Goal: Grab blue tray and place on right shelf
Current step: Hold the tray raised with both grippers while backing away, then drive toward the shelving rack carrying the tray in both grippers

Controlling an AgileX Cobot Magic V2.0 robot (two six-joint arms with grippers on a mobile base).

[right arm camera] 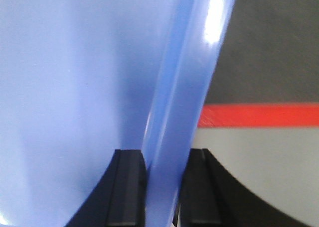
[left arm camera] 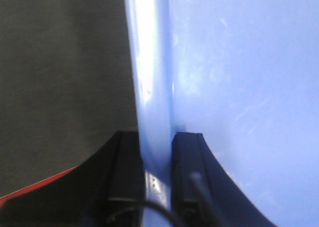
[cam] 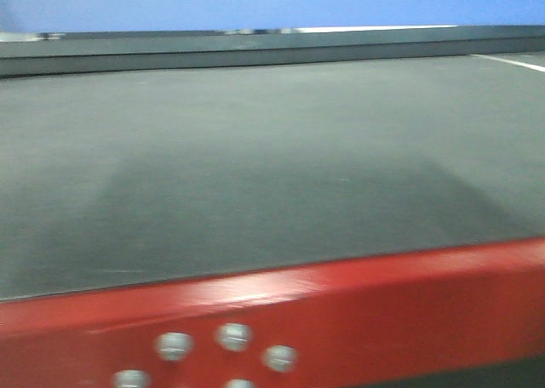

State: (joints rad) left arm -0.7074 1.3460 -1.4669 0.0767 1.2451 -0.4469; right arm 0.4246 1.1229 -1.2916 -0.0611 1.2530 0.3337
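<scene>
The blue tray (left arm camera: 239,87) fills the right of the left wrist view, and its glossy rim (left arm camera: 152,62) runs up between the black fingers. My left gripper (left arm camera: 155,142) is shut on that rim. In the right wrist view the blue tray (right arm camera: 65,87) fills the left side, and my right gripper (right arm camera: 164,157) is shut on its opposite rim (right arm camera: 194,77). A light blue band (cam: 255,1) crosses the top of the front view; I cannot tell whether it is the tray. Neither gripper appears in the front view. The right shelf is out of view.
A table with a dark mat (cam: 255,167) and a red front frame (cam: 341,311) with round bolt heads (cam: 232,336) lies directly ahead. The same mat (left arm camera: 60,77) shows below the tray's left side. A red frame strip (right arm camera: 259,115) and grey floor (right arm camera: 259,162) show below its right side.
</scene>
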